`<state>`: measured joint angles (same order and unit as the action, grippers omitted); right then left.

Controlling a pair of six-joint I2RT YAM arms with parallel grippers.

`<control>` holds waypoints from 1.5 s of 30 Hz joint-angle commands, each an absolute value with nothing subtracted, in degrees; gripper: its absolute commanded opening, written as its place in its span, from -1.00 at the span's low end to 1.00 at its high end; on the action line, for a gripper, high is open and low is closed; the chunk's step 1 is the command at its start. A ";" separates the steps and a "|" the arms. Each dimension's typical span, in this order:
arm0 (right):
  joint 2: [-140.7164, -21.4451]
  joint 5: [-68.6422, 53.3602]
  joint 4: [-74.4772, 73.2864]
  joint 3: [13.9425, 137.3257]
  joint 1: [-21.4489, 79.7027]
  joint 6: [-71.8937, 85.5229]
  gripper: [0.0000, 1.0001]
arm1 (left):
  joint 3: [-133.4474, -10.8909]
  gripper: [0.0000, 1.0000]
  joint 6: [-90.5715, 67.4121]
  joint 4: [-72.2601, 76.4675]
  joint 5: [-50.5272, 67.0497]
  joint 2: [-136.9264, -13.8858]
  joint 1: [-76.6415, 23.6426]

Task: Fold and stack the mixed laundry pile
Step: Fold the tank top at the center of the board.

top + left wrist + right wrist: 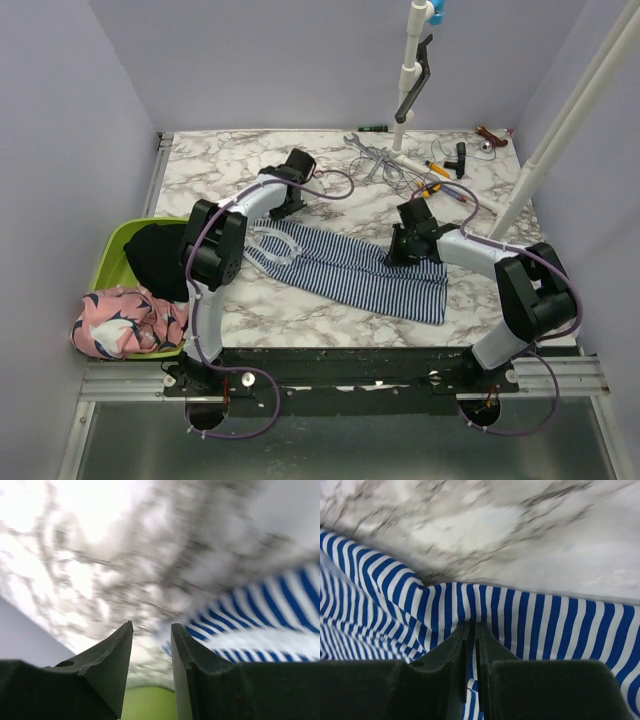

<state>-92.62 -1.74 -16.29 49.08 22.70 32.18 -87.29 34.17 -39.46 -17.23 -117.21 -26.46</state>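
The navy-and-white striped garment (pixel 365 272) lies spread across the middle of the marble table. My right gripper (pixel 405 248) is at its far edge, and the right wrist view shows that gripper (pixel 472 624) shut on a raised fold of the striped garment (pixel 535 625). My left gripper (pixel 284 206) hovers just beyond the garment's far left end. In the left wrist view this gripper (pixel 151 625) is open with nothing between its fingers, and the striped garment (pixel 260 615) is to its right. The black garment (pixel 155 258) sits in the basin, and the pink shark-print garment (pixel 125 322) hangs over its near rim.
The lime green basin (pixel 112 255) stands at the table's left edge. Wrenches (pixel 365 150), pens and small tools (pixel 445 170) lie along the back. A white post with a black handle (pixel 410 80) stands at the back, and a slanted white pipe (pixel 570 120) crosses on the right.
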 commanded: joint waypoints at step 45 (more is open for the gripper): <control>-135.54 -23.99 -23.94 103.24 36.30 8.65 0.06 | -39.09 0.10 37.75 -24.00 8.83 -66.93 -34.43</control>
